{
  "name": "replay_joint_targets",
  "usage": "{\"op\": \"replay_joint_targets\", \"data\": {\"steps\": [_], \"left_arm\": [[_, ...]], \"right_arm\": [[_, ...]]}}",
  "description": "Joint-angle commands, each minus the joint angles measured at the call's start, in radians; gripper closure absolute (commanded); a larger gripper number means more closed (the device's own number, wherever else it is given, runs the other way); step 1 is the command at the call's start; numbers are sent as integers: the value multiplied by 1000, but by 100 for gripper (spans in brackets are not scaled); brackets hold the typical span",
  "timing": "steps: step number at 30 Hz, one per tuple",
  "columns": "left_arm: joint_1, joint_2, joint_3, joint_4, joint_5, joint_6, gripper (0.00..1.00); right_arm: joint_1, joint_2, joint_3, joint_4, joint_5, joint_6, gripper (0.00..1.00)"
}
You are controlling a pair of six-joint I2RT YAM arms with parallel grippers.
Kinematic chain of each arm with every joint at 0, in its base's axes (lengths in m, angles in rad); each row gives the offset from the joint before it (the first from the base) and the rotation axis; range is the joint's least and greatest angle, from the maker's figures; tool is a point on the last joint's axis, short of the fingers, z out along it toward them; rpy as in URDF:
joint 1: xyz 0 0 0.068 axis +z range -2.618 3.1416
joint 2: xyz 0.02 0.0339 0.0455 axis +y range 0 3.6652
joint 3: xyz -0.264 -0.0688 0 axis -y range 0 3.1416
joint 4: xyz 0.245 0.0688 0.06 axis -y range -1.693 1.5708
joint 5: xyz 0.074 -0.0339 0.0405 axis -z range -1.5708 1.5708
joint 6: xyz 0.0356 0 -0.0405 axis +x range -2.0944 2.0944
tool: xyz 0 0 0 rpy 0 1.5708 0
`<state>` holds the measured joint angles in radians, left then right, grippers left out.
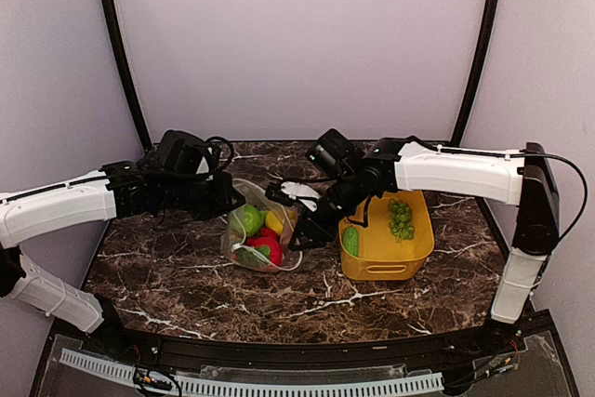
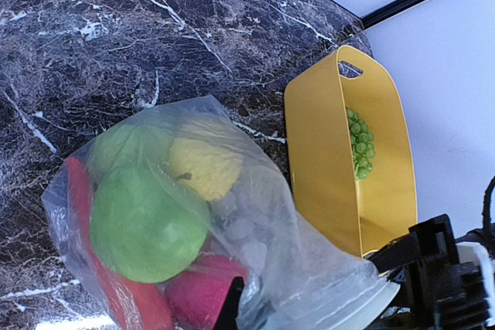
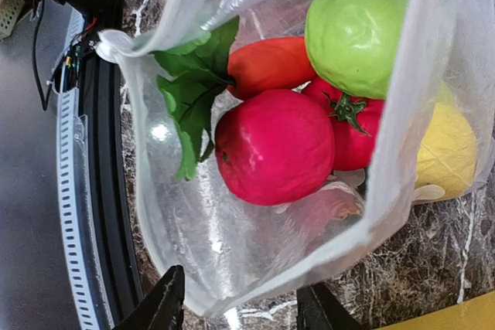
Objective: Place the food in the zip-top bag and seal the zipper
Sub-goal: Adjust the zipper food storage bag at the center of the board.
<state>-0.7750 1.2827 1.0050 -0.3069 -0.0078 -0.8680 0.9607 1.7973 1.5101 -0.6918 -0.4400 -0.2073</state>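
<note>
The task is partly done. The zip-top bag (image 1: 244, 194) lies in the middle of the counter (image 1: 158, 276) with its mouth open. It already holds a lemon (image 2: 203, 166), a green round fruit (image 2: 139, 222) and red tomatoes (image 3: 274, 156).

At the bag's 3 o'clock, the yellow bin (image 1: 386, 269) holds the bunch of green grapes (image 1: 401, 218) and another green piece (image 1: 350, 241), so loading looks unfinished.

The left gripper (image 1: 226, 200) has its fingers closed, seemingly pinching the bag's rim at 10 o'clock. The right gripper (image 3: 241, 303) has its fingers apart, astride the mouth edge. The zipper (image 2: 363, 304) is unsealed.
</note>
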Motion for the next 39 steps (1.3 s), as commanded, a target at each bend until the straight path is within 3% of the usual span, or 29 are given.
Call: {"op": "replay_joint_targets", "data": {"steps": [1, 5, 8, 14, 18, 23, 28, 31, 36, 39], "left_arm": [[2, -8, 0, -23, -8, 24, 99], [2, -18, 3, -28, -10, 44, 99], [2, -14, 21, -24, 51, 96, 99], [1, 9, 217, -199, 147, 353, 99], [2, 4, 233, -221, 152, 386, 99], [1, 41, 233, -252, 239, 385, 99], [2, 49, 209, -271, 233, 377, 99], [1, 53, 179, -245, 221, 364, 99], [1, 84, 159, -238, 194, 354, 99], [2, 85, 160, -236, 176, 349, 99]], "right_arm": [[-6, 51, 48, -5, 86, 54, 64], [-37, 55, 93, -34, 39, 63, 87], [-60, 41, 157, -71, -131, 41, 98], [-65, -23, 284, -139, -304, 17, 100], [-70, -8, 273, -131, -203, 18, 100], [-96, 24, 282, -131, -180, 51, 100], [-97, 38, 282, -127, -142, 48, 100], [-97, 60, 272, -132, -96, 51, 90], [-119, 54, 294, -156, -65, 25, 47], [-143, 10, 296, -166, -77, -23, 33]]}}
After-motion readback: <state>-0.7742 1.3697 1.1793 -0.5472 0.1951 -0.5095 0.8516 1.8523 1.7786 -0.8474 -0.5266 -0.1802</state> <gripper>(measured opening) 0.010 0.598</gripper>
